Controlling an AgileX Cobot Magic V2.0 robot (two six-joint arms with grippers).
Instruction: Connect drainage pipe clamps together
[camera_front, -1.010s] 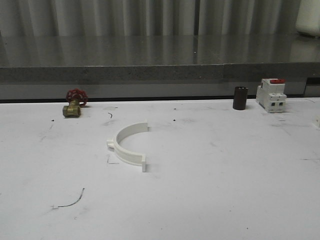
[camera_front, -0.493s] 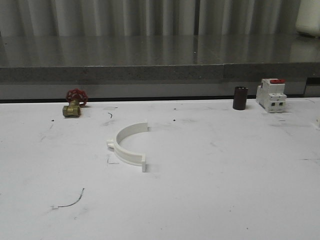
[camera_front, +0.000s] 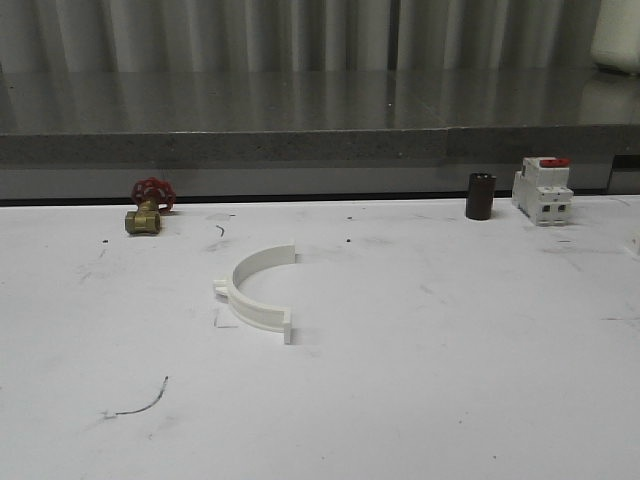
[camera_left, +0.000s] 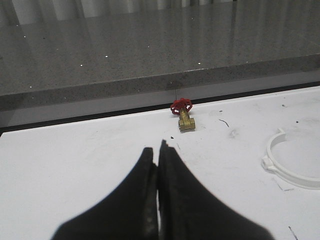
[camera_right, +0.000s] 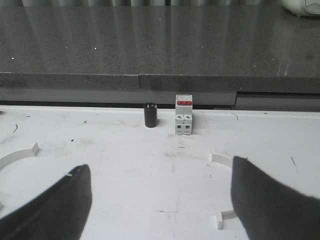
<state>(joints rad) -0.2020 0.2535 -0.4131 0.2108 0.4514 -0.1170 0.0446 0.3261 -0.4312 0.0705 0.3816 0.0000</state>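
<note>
One white half-ring drainage pipe clamp (camera_front: 258, 290) lies flat on the white table, left of centre, its open side facing right. The left wrist view has it (camera_left: 287, 165) off to one side of my left gripper (camera_left: 159, 147), whose black fingers are pressed together with nothing between them. My right gripper (camera_right: 159, 164) is open wide above the table. A second clamp half (camera_right: 222, 159) lies beside the right finger (camera_right: 265, 200), which hides part of it. An end of the first clamp (camera_right: 17, 156) shows at that view's edge.
A brass valve with a red handwheel (camera_front: 148, 205) sits at the back left. A black cylinder (camera_front: 480, 196) and a white breaker with a red top (camera_front: 543, 190) stand at the back right. A grey stone ledge (camera_front: 320, 145) runs behind the table.
</note>
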